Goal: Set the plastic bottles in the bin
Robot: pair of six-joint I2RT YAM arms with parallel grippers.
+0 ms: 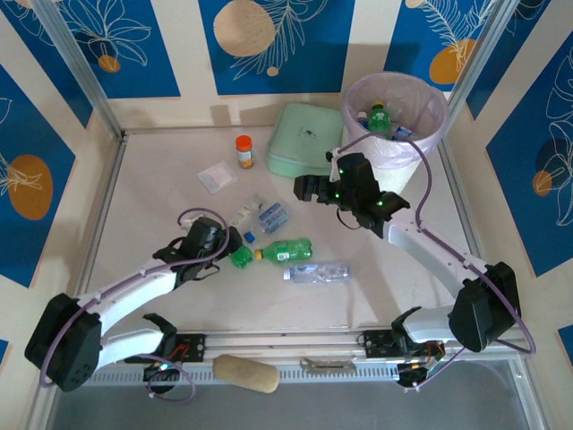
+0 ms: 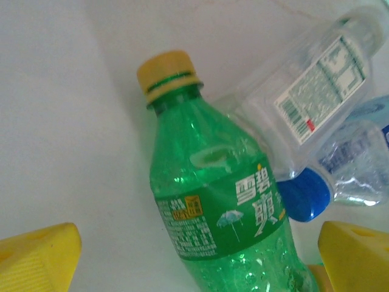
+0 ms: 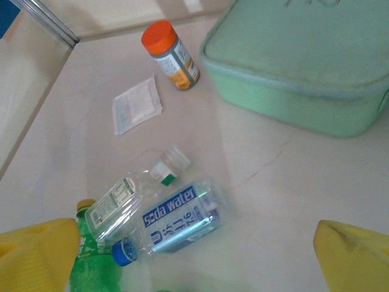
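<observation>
Green bottle [image 2: 225, 231] lying on table [image 1: 179, 296] | left tool [image 1: 238, 251] wide, over it | right tool [image 1: 306, 188] wide, empty

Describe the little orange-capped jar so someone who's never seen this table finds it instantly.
Find the mint green box at the back of the table. Just left of it stands a short jar, a flat clear bag lying beside it. Its orange cap sets it apart from the bottles lying mid-table.
</observation>
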